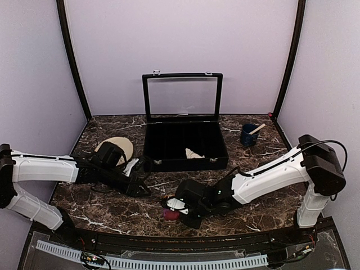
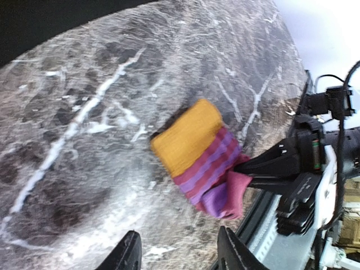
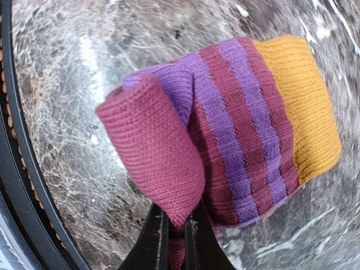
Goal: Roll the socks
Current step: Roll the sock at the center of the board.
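The maroon-purple sock with an orange end (image 3: 236, 124) lies on the marble table near the front edge and is partly folded over itself. My right gripper (image 3: 175, 236) is shut on its maroon end. The sock also shows in the left wrist view (image 2: 197, 154) and in the top view (image 1: 170, 214) under the right gripper (image 1: 172, 206). My left gripper (image 2: 180, 256) is open and empty, a short way from the sock; in the top view it (image 1: 143, 190) is to the sock's left. The cream-beige sock (image 1: 193, 153) lies inside the black case.
A black case (image 1: 184, 160) with its glass lid raised stands at the middle back. A flat tan oval mat (image 1: 116, 147) lies partly under the left arm. A blue cup (image 1: 248, 135) with a stick stands at the back right. The table's front rim (image 3: 22, 169) is just beside the sock.
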Robot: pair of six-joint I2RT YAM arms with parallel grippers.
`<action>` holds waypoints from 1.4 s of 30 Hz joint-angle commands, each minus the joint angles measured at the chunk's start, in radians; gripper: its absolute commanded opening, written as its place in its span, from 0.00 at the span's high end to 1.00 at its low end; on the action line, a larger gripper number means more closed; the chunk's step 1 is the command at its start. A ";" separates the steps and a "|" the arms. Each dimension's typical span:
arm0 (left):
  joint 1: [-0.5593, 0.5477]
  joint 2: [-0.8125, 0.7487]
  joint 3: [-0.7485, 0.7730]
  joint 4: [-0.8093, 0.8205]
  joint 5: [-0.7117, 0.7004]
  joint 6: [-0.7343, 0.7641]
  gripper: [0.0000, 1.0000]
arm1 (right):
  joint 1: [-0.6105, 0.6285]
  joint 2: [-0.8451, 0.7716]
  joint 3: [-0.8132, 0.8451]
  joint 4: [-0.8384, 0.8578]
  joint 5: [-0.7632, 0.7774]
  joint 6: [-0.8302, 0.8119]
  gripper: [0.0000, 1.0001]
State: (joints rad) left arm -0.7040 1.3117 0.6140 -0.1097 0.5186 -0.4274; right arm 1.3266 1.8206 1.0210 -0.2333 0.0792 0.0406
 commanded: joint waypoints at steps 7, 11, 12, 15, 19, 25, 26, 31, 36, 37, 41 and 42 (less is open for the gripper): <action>-0.094 -0.086 -0.045 0.010 -0.186 0.044 0.52 | -0.046 0.056 0.012 -0.209 -0.161 0.190 1.00; -0.214 -0.081 -0.039 0.019 -0.264 0.070 0.53 | -0.098 0.065 0.050 -0.220 -0.299 0.189 1.00; -0.239 -0.077 -0.037 0.017 -0.283 0.077 0.53 | -0.109 0.071 0.060 -0.228 -0.330 0.183 1.00; -0.307 -0.069 -0.031 0.013 -0.334 0.091 0.53 | -0.135 0.098 0.110 -0.276 -0.403 0.154 1.00; -0.387 -0.080 -0.030 0.017 -0.414 0.114 0.52 | -0.159 0.140 0.198 -0.340 -0.494 0.106 1.00; -0.487 -0.078 -0.031 0.053 -0.497 0.199 0.50 | -0.184 0.185 0.257 -0.399 -0.576 0.064 1.00; -0.508 -0.074 -0.030 0.062 -0.514 0.222 0.50 | -0.189 0.190 0.262 -0.406 -0.583 0.058 1.00; -0.569 -0.014 0.011 0.064 -0.552 0.308 0.48 | -0.212 0.200 0.276 -0.431 -0.602 0.041 1.00; -0.607 0.067 0.063 0.053 -0.587 0.390 0.46 | -0.217 0.207 0.288 -0.449 -0.615 0.027 1.00; -0.611 0.080 0.072 0.050 -0.601 0.402 0.46 | -0.220 0.208 0.289 -0.452 -0.618 0.024 1.00; -0.621 0.133 0.106 0.049 -0.626 0.446 0.45 | -0.221 0.216 0.292 -0.455 -0.627 0.018 1.00; -0.622 0.144 0.112 0.051 -0.629 0.458 0.45 | -0.221 0.218 0.292 -0.455 -0.629 0.017 1.00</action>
State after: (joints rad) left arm -1.3163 1.4292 0.6868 -0.0582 -0.0677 -0.0456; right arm 1.1122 2.0014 1.3056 -0.6315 -0.5442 0.0776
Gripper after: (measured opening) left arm 0.552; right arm 0.049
